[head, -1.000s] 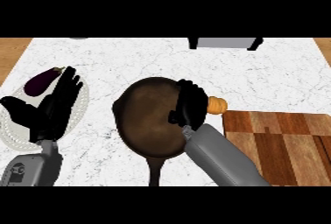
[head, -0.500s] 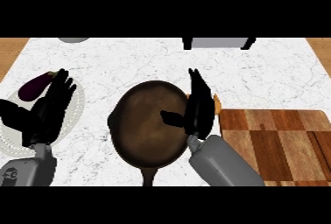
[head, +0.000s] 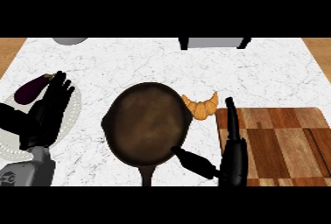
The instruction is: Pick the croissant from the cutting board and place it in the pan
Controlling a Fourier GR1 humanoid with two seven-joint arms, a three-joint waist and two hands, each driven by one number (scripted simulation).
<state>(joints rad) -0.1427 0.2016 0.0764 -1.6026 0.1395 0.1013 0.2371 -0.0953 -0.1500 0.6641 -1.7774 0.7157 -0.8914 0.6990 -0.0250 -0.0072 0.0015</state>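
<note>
The orange croissant (head: 201, 105) lies on the white marble counter, touching the right rim of the dark round pan (head: 147, 124) and just off the upper left corner of the wooden cutting board (head: 278, 144). It is outside the pan and off the board. My right hand (head: 230, 153) stands open at the bottom, over the board's left edge, fingers straight and thumb stretched towards the pan; it holds nothing. My left hand (head: 47, 114) rests open at the left, over a white plate.
A purple eggplant (head: 32, 89) lies on the white plate (head: 72, 114) at the left edge. A grey appliance (head: 213, 42) stands at the back, and a grey round object (head: 70, 40) at the back left.
My right hand has let go of the croissant and drawn back down towards the view's lower edge. The croissant now lies uncovered beside the pan's right rim. The left hand has hardly moved.
</note>
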